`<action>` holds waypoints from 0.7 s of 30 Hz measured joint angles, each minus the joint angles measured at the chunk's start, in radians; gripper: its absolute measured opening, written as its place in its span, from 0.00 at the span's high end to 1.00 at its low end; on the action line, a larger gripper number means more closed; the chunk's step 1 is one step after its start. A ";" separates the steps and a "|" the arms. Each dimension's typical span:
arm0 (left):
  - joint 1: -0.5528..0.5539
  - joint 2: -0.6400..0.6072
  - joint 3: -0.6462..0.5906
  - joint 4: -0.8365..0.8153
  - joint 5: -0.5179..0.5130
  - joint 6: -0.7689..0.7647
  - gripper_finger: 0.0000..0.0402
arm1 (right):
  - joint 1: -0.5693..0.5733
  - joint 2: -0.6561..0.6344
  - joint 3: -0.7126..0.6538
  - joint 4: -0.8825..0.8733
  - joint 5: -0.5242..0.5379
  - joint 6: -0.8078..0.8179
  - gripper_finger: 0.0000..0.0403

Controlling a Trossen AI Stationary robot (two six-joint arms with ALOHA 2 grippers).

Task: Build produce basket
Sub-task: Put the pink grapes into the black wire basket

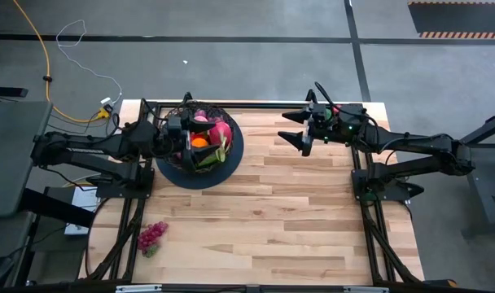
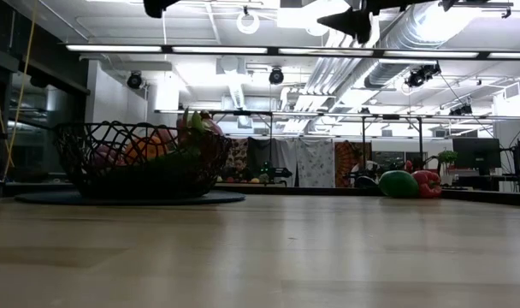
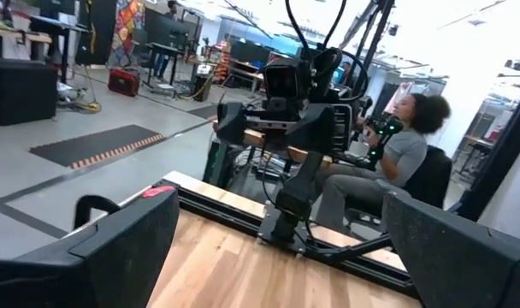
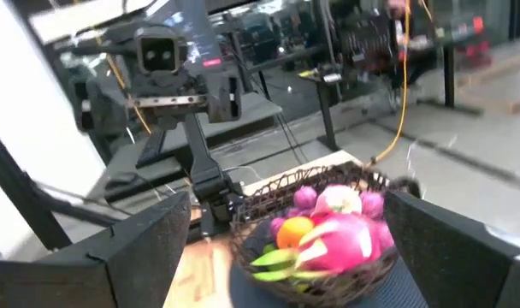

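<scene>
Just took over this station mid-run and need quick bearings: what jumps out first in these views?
The basket, heaped with bright produce, stands at the table's far left, with the left gripper over its middle. The right gripper hangs open and empty above the far right of the table. One purple grape bunch lies alone at the near left corner, outside the basket.

Both arms are dark, almost black, and made of long thin parts with chunky joints. The right gripper (image 1: 297, 138) has two pointed black fingers and tiny green lights just behind it. The left gripper (image 1: 186, 140) has a boxy black head. Thin black cables loop along the arms.
</scene>
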 joint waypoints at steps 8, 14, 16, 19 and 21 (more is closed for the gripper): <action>0.000 0.000 0.000 0.003 0.017 0.025 0.01 | 0.035 0.000 0.000 0.019 -0.003 -0.270 0.06; 0.000 0.000 0.000 0.002 0.018 0.071 0.01 | 0.037 0.000 0.000 0.019 -0.002 -0.263 0.06; 0.000 0.000 0.000 0.002 0.018 0.100 0.01 | 0.037 0.000 0.000 0.019 -0.003 -0.263 0.06; 0.000 0.000 0.000 0.002 0.018 0.128 0.01 | 0.037 0.000 0.000 0.019 -0.002 -0.268 0.06; 0.000 -0.003 0.000 0.000 0.036 0.108 0.01 | 0.037 -0.001 0.000 0.017 -0.002 -0.269 0.06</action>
